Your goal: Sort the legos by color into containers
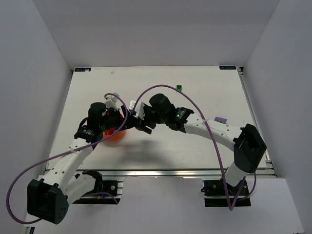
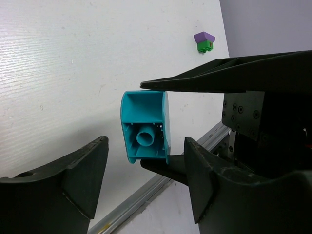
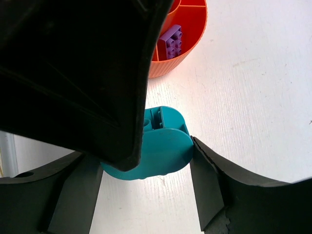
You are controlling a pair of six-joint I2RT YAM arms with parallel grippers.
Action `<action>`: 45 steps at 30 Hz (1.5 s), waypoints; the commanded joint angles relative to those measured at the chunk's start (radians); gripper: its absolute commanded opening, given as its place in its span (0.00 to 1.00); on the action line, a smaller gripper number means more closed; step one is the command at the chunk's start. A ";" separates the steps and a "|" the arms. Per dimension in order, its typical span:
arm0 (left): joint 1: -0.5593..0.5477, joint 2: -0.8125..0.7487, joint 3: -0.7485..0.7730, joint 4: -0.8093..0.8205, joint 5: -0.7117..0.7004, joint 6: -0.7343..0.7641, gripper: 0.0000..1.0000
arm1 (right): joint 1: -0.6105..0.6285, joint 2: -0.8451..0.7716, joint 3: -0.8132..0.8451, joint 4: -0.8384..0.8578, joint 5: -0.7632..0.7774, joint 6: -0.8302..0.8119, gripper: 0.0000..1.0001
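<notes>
My right gripper [image 3: 146, 151] is shut on a teal lego [image 3: 163, 146] and holds it above the table. In the left wrist view its two fingers [image 2: 219, 78] pinch the teal lego [image 2: 144, 126] from above and below. My left gripper [image 2: 145, 142] is open, with a finger on each side of the teal lego and a gap on both sides. In the top view both grippers, left [image 1: 119, 122] and right [image 1: 140, 123], meet just to the right of the orange bowl [image 1: 117, 136]. The orange bowl [image 3: 187, 44] has dividers and holds a purple lego [image 3: 171, 41].
A green lego [image 1: 179, 88] lies at the back middle of the table. A purple lego stacked on a green one [image 1: 222, 120] lies at the right; the stack also shows in the left wrist view [image 2: 204, 41]. A small red patch [image 1: 109, 131] shows under my left gripper.
</notes>
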 commanded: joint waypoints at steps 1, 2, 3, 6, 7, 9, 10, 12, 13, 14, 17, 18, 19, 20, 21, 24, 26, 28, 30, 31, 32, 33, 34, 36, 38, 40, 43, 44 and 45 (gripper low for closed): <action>-0.001 0.001 0.005 0.018 0.001 -0.005 0.71 | 0.008 -0.035 0.023 0.038 -0.017 0.034 0.00; -0.001 0.009 0.005 0.024 0.010 -0.008 0.70 | 0.008 -0.038 0.023 0.040 -0.025 0.037 0.00; -0.001 0.015 0.007 0.032 0.026 -0.011 0.68 | 0.003 -0.039 0.023 0.038 -0.032 0.039 0.00; -0.001 0.033 0.012 0.043 0.043 -0.017 0.58 | 0.005 -0.044 0.023 0.038 -0.045 0.048 0.00; -0.001 0.033 0.013 0.044 0.044 -0.019 0.55 | 0.005 -0.044 0.023 0.038 -0.046 0.050 0.00; -0.001 0.036 0.015 0.049 0.050 -0.017 0.42 | 0.006 -0.046 0.020 0.038 -0.049 0.050 0.00; -0.001 0.035 0.018 0.046 0.049 -0.019 0.37 | 0.005 -0.047 0.019 0.040 -0.051 0.050 0.00; -0.001 0.032 0.022 0.040 0.044 -0.016 0.24 | 0.005 -0.049 0.014 0.043 -0.061 0.053 0.15; -0.001 0.030 0.022 0.035 0.040 -0.013 0.21 | 0.005 -0.052 0.011 0.043 -0.063 0.056 0.22; -0.001 0.026 0.025 0.023 0.037 -0.007 0.19 | 0.002 -0.053 0.009 0.045 -0.066 0.060 0.29; -0.001 0.021 0.065 -0.044 -0.002 0.039 0.12 | 0.002 -0.067 -0.001 0.051 -0.068 0.063 0.64; -0.001 0.021 0.083 -0.074 -0.017 0.058 0.12 | -0.003 -0.070 -0.015 0.054 -0.060 0.068 0.73; 0.009 0.023 0.106 -0.118 -0.084 0.129 0.12 | -0.005 -0.075 -0.023 0.055 -0.057 0.068 0.89; 0.009 0.029 0.164 -0.217 -0.132 0.176 0.11 | -0.005 -0.088 -0.032 0.058 -0.055 0.068 0.89; 0.009 0.039 0.201 -0.274 -0.179 0.212 0.10 | -0.008 -0.101 -0.044 0.057 -0.046 0.060 0.89; 0.009 0.084 0.304 -0.459 -0.360 0.360 0.02 | -0.038 -0.164 -0.125 0.069 -0.020 0.041 0.89; 0.009 0.092 0.326 -0.534 -0.458 0.435 0.01 | -0.072 -0.222 -0.199 0.081 -0.002 0.024 0.89; 0.009 0.098 0.349 -0.569 -0.538 0.484 0.00 | -0.098 -0.260 -0.239 0.084 0.004 0.027 0.89; -0.006 0.119 0.366 -0.609 -0.578 0.509 0.00 | -0.175 -0.325 -0.305 0.103 -0.029 0.040 0.80; -0.006 0.124 0.366 -0.615 -0.588 0.538 0.00 | -0.196 -0.343 -0.323 0.109 -0.049 0.062 0.57; -0.006 0.124 0.364 -0.617 -0.592 0.556 0.00 | -0.239 -0.377 -0.354 0.111 -0.061 0.073 0.39; -0.006 0.121 0.355 -0.615 -0.592 0.573 0.00 | -0.273 -0.392 -0.369 0.124 -0.087 0.083 0.10; -0.006 0.113 0.349 -0.611 -0.592 0.591 0.00 | -0.308 -0.407 -0.386 0.132 -0.097 0.089 0.00; -0.006 0.077 0.317 -0.591 -0.545 0.654 0.00 | -0.353 -0.437 -0.417 0.146 -0.123 0.103 0.00; -0.006 0.035 0.286 -0.541 -0.514 0.696 0.00 | -0.393 -0.450 -0.438 0.153 -0.150 0.125 0.00; -0.006 -0.002 0.257 -0.519 -0.477 0.743 0.00 | -0.439 -0.454 -0.457 0.187 -0.187 0.137 0.00; -0.006 0.010 0.255 -0.523 -0.447 0.811 0.00 | -0.480 -0.460 -0.455 0.180 -0.227 0.143 0.00; -0.006 0.015 0.257 -0.522 -0.431 0.829 0.00 | -0.486 -0.466 -0.457 0.181 -0.235 0.146 0.00; -0.006 0.021 0.258 -0.520 -0.410 0.858 0.00 | -0.497 -0.469 -0.458 0.181 -0.249 0.149 0.00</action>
